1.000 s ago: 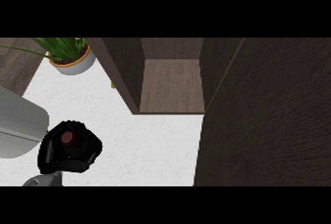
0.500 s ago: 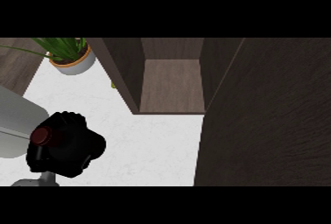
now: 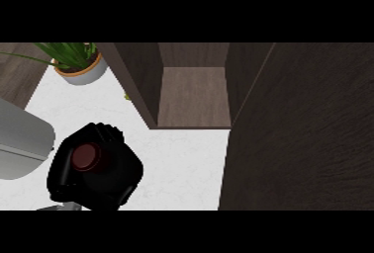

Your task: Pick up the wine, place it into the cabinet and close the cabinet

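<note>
Head view: low on the left, the left hand (image 3: 99,173) has its fingers (image 3: 110,136) curled round the wine (image 3: 85,157), its dark red top showing, above the white counter (image 3: 182,158). Beyond stands the open cabinet (image 3: 194,99), then a potted plant (image 3: 76,62) far left.

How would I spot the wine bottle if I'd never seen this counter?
Start at the open dark wood cabinet, then go down-left across the white counter. The wine sits inside the black left hand, only its round dark red top showing.
</note>
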You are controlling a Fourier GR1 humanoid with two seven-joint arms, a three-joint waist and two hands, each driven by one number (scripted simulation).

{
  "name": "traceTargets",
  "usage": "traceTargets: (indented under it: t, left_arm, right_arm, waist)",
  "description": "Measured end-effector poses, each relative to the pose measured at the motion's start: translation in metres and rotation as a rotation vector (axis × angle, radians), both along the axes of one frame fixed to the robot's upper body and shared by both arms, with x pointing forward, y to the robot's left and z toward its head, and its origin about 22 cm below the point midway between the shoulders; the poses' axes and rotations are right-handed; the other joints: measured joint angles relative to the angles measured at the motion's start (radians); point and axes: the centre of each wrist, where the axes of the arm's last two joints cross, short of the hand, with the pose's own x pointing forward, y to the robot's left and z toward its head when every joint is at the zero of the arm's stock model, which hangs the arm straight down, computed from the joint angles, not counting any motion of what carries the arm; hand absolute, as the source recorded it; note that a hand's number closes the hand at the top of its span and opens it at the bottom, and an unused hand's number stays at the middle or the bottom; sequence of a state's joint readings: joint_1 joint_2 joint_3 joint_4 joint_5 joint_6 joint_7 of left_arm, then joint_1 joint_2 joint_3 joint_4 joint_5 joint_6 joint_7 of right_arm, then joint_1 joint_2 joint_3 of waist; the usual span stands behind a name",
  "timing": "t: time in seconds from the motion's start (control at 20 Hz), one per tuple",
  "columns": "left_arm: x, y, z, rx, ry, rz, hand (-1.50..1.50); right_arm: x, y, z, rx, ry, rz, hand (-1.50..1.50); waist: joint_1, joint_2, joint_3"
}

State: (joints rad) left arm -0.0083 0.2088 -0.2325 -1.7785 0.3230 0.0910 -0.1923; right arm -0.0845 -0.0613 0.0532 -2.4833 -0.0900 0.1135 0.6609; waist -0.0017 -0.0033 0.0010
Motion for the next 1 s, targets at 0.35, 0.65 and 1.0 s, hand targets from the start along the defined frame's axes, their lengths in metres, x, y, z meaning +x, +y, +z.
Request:
traceTargets:
  t: [0.35,0.65,1.0]
  left_arm:
    - [0.016,-0.051,0.042,-0.032,-0.012,-0.056,1.5]
    - [0.016,-0.089,0.066,-0.053,-0.011,-0.064,1.5]
    - [0.028,-0.128,0.078,-0.033,-0.015,-0.028,1.5]
  right_arm:
    - [0.001,0.002,0.0,0.01,0.0,0.01,-1.5]
    - [0.0,0.001,-0.002,0.012,0.005,0.013,-1.5]
    - [-0.001,-0.002,-0.004,0.004,0.006,0.012,-1.5]
  waist:
    - [-0.004,0.001,0.0]
    - [-0.005,0.001,0.0]
    - [-0.01,0.002,-0.001]
